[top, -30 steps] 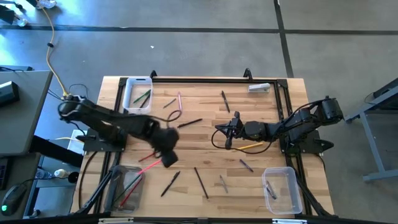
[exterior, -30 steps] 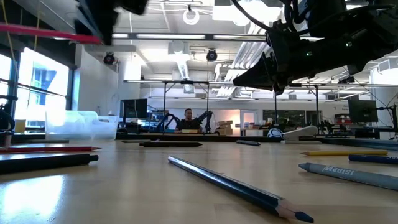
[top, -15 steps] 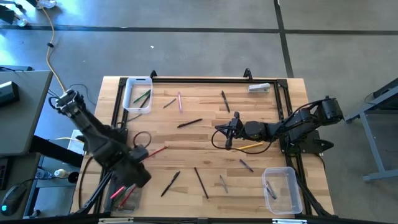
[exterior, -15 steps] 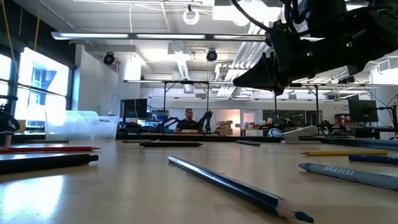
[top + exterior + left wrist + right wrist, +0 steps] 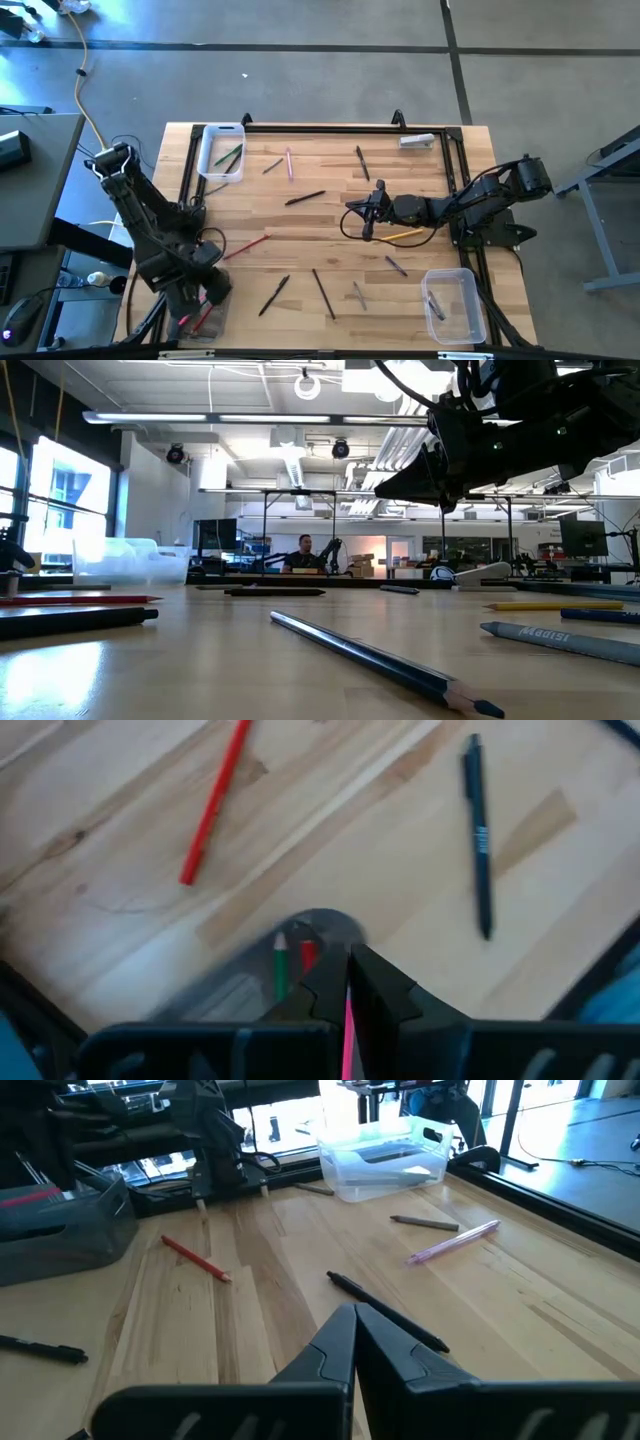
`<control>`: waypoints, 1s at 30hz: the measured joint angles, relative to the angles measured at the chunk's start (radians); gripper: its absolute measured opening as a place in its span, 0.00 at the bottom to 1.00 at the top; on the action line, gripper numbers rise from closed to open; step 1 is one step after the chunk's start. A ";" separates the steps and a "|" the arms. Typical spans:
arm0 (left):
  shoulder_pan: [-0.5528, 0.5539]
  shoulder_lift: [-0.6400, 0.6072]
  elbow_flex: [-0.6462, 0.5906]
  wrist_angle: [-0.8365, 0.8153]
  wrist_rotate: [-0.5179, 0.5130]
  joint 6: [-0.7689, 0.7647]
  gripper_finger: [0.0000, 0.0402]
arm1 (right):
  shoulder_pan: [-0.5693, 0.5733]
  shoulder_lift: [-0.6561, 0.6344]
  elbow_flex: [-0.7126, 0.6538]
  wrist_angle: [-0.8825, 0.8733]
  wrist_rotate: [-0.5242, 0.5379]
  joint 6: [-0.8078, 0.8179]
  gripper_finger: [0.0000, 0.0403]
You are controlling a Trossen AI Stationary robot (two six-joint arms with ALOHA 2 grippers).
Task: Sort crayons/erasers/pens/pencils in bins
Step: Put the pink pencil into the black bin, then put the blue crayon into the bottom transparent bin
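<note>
Your left gripper (image 5: pixel 345 982) is clamped on a thin pink stick (image 5: pixel 348 1038), poised over the grey-tinted bin (image 5: pixel 203 303) at the table's near left corner; red and green sticks already lie inside it. Your right gripper (image 5: pixel 355 1327) is closed with nothing in it, hovering low over the middle of the wooden table (image 5: pixel 330 215), above a slim black pen (image 5: pixel 385 1312). You have three rounded clear plastic tubs: the grey one, a white-rimmed bin (image 5: pixel 221 152) at the far left, and a clear bin (image 5: pixel 451 304) at the near right. A red pencil (image 5: pixel 247 245) lies just beside the left gripper, a yellow stick (image 5: pixel 405 235) near the right one.
</note>
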 joint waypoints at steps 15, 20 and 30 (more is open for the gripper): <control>-0.077 0.015 -0.138 0.129 0.039 -0.092 0.00 | 0.000 0.000 0.000 0.000 0.001 -0.004 0.00; -0.076 0.044 -0.139 0.129 0.059 -0.092 0.01 | 0.000 0.000 0.000 -0.002 0.002 -0.005 0.00; -0.076 0.054 -0.129 0.117 0.126 -0.022 0.16 | 0.000 0.000 0.000 -0.009 0.002 -0.003 0.00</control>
